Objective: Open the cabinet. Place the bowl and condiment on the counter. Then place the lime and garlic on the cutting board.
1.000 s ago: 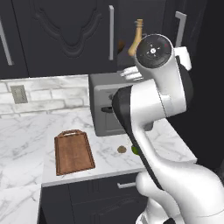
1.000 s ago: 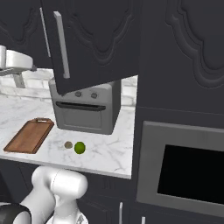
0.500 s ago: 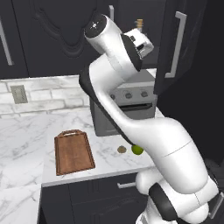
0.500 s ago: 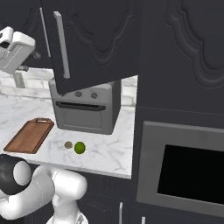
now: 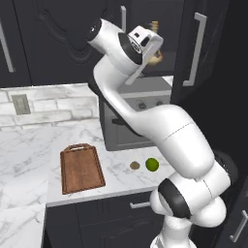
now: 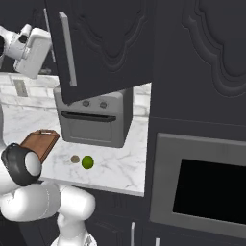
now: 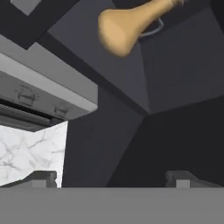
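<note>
Dark charcoal cabinet [image 6: 103,45] open, door swung out. Tan-amber condiment [image 7: 131,24] inside on the shelf, upright. Reddish-brown cutting board [image 5: 81,168] flat on the white marble table [image 5: 29,150], bare. Brownish garlic [image 5: 135,165] and green lime [image 5: 152,164] just beside each other, at 3 o'clock of the board.

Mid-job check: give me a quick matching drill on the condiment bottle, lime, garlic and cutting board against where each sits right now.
Things:
1. condiment bottle
2. lime
3. garlic
4. cutting board

Places:
A. on the counter, left of the garlic, nothing on it
B. inside the open cabinet, above the toaster oven
C. on the counter between board and lime
D. on the counter, rightmost of the row in the left base view

Pairs: 1-B, 2-D, 3-C, 4-A
</note>
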